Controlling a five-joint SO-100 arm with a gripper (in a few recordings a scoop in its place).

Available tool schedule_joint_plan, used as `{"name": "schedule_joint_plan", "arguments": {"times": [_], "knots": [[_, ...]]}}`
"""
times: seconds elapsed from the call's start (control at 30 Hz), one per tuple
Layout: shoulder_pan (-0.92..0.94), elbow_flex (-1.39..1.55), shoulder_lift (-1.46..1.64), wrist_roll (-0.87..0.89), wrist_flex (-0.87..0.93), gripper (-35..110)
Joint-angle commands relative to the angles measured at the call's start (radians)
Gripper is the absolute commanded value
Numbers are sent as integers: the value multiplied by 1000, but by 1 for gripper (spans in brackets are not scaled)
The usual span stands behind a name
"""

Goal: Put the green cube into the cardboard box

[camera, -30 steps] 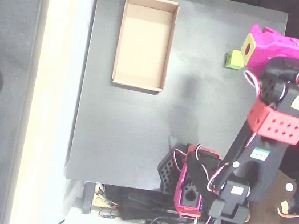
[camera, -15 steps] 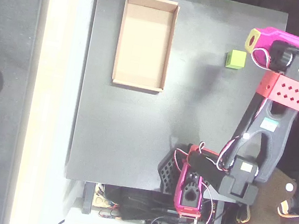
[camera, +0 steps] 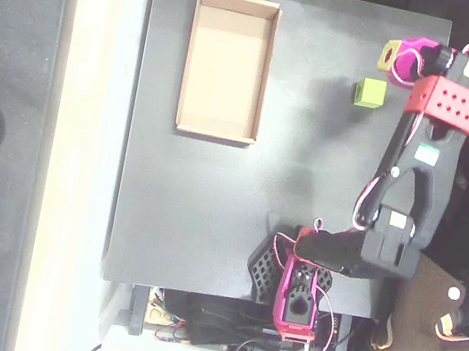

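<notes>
From overhead, the cardboard box [camera: 227, 65] lay on the black table [camera: 209, 216] with only its bare floor showing; the green cube [camera: 370, 93] sat well right of it, near and just below my gripper [camera: 394, 56]; I couldn't tell whether my jaws were parted.

You can see the green cube [camera: 370, 93] in the overhead view. It is small, lime colored and plain. It sits flat on the dark tabletop [camera: 290, 167], far to the right of the cardboard box [camera: 227, 65]. The box is a shallow tan tray with low walls. Its open top faces up.
</notes>
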Motion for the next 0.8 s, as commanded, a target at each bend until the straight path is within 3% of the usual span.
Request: {"name": "schedule_joint_plan", "arguments": {"times": [0.0, 0.4, 0.77], "knots": [[9, -97, -55, 2, 0, 38], [-20, -150, -170, 2, 2, 38], [-46, 17, -170, 11, 6, 38]]}}
